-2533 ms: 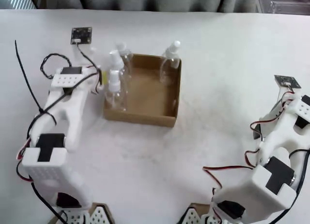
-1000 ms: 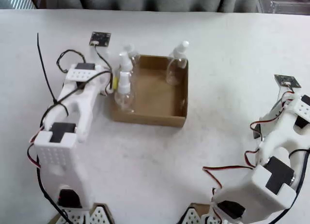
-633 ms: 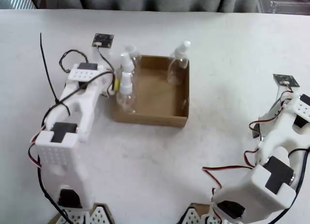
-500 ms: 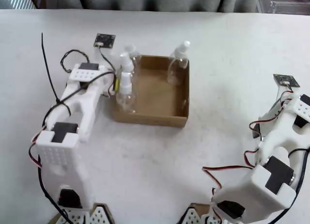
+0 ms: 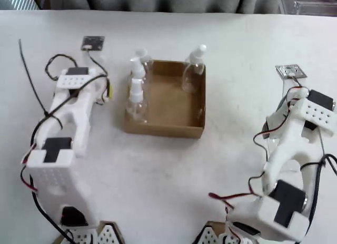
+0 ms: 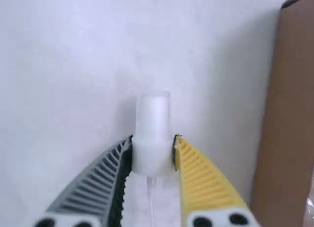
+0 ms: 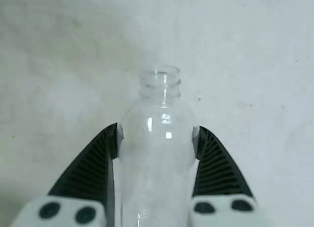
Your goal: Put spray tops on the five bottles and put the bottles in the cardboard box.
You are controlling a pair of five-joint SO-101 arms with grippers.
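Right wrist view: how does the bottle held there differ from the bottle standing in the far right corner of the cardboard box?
The held bottle has a bare open neck; the corner bottle carries a white spray top. The held bottle is clamped in the right pincer, outside the cardboard box; the corner bottle stands upright inside it. Both are clear plastic.

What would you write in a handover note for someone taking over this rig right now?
Left claw: shut on a spray top, held beside the cardboard box.
Right claw: shut on an uncapped bottle, apart from the box.
Done: at least three capped bottles stand at the box's left side and back corners; the exact count is unclear.
Left: fit the spray top onto the uncapped bottle, then put that bottle in the box.
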